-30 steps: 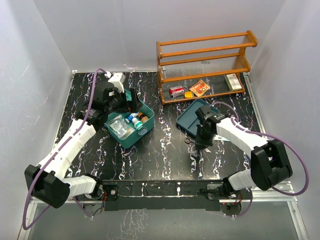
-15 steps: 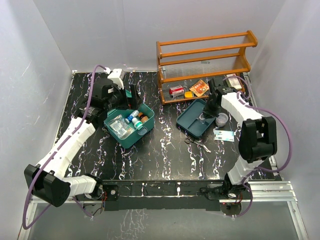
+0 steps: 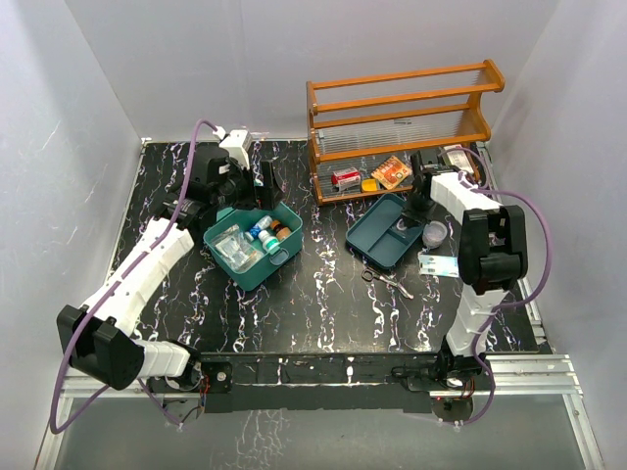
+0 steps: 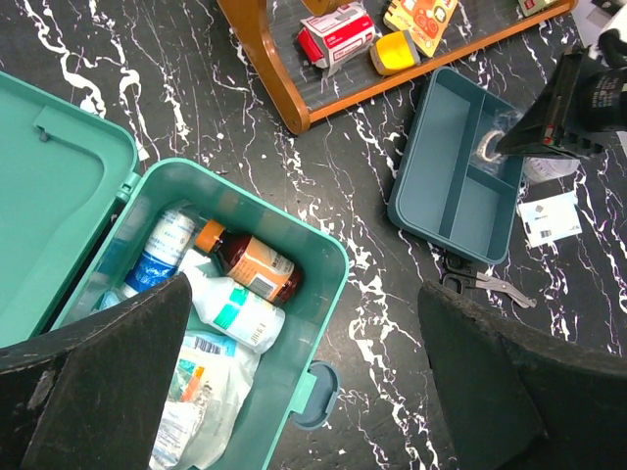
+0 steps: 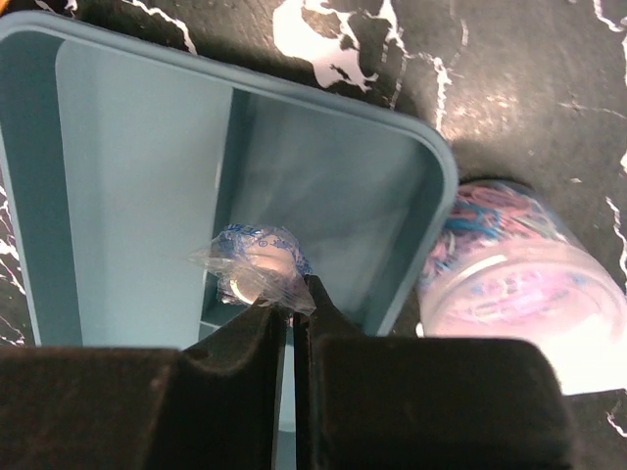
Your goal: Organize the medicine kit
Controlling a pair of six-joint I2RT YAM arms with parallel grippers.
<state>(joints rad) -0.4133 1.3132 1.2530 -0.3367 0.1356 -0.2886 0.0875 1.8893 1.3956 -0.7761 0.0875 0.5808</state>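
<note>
The medicine kit is a teal-green box with its lid open, left of centre. Inside lie a brown bottle, a white bottle and plastic packets. My left gripper hangs open high above the kit's back edge; in the left wrist view its fingers frame the kit's front latch. My right gripper is shut on a small clear-wrapped roll with blue print, held over the darker blue divided tray.
An orange wooden rack stands at the back right with a red box and an orange packet on its lowest shelf. A clear jar of coloured bands, a card and scissors lie around the tray.
My right gripper has swung from beside the scissors, in front of the tray, up and back to above the tray's far end. My left gripper has drifted slightly toward the back.
</note>
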